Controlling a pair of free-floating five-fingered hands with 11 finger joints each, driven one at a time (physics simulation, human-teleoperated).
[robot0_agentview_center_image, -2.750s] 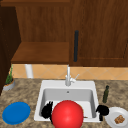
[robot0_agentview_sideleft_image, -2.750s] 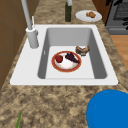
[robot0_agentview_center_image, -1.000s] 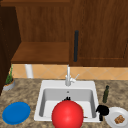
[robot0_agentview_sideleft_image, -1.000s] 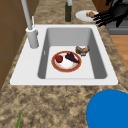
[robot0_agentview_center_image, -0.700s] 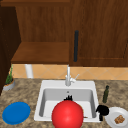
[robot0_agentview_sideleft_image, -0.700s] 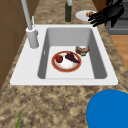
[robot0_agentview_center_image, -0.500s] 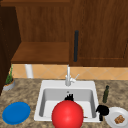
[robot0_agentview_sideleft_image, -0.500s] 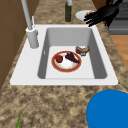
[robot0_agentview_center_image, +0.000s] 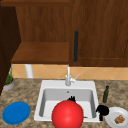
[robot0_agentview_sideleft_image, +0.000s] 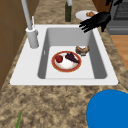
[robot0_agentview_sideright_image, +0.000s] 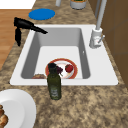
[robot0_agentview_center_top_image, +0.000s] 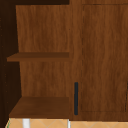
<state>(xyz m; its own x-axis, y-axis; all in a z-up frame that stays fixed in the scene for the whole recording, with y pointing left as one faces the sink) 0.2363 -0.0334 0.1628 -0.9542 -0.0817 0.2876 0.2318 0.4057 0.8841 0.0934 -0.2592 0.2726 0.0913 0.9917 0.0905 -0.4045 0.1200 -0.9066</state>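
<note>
Fingers (robot0_agentview_sideleft_image: 93, 22) of the right hand (robot0_agentview_center_image: 102, 110) were curled, holding nothing. Just right of them on the table (robot0_agentview_center_image: 27, 95) lay the white plate (robot0_agentview_center_image: 111, 121), probably stiff, slick and breakable, best gripped by its rim. The left hand (robot0_agentview_center_image: 72, 98) hovered farther left.

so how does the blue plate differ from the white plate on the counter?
The blue plate lies left of the sink and carries nothing; the white plate lies right of it and holds brown food. The white plate has a black hand at its edge; the blue plate has none near. Both lie flat on the counter.
</note>
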